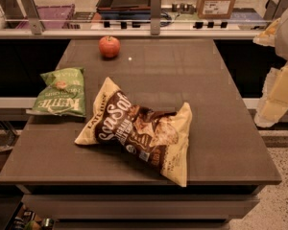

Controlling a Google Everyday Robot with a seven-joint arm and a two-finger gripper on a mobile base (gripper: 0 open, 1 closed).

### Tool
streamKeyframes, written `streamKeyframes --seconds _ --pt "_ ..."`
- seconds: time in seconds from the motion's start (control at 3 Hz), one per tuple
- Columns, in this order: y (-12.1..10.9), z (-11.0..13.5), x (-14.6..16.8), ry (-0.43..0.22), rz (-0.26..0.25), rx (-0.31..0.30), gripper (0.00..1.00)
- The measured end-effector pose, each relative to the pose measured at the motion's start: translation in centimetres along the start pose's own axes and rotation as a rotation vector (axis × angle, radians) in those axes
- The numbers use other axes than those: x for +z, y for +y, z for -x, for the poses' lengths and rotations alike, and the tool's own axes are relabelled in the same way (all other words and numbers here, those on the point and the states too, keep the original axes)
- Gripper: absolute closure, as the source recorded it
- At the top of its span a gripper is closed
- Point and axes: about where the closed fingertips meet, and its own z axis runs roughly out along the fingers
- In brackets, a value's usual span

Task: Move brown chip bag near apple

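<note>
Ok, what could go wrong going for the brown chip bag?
1. The gripper sits off the table on its right side, and the brown chip bag lies flat and crinkled; a pinch may slip.
2. The green chip bag lies close beside it; dragging could shove it.
3. The apple is round and near the far edge; a bump may roll it away.
</note>
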Motion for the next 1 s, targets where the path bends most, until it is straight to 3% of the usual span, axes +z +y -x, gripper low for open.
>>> streamKeyframes --seconds 0.67,1.0 --pt "0.3 1.8 1.1 -0.022 -0.035 0.037 0.0" --pt "0.8 3.8 3.4 -0.081 -0.015 0.075 0.0"
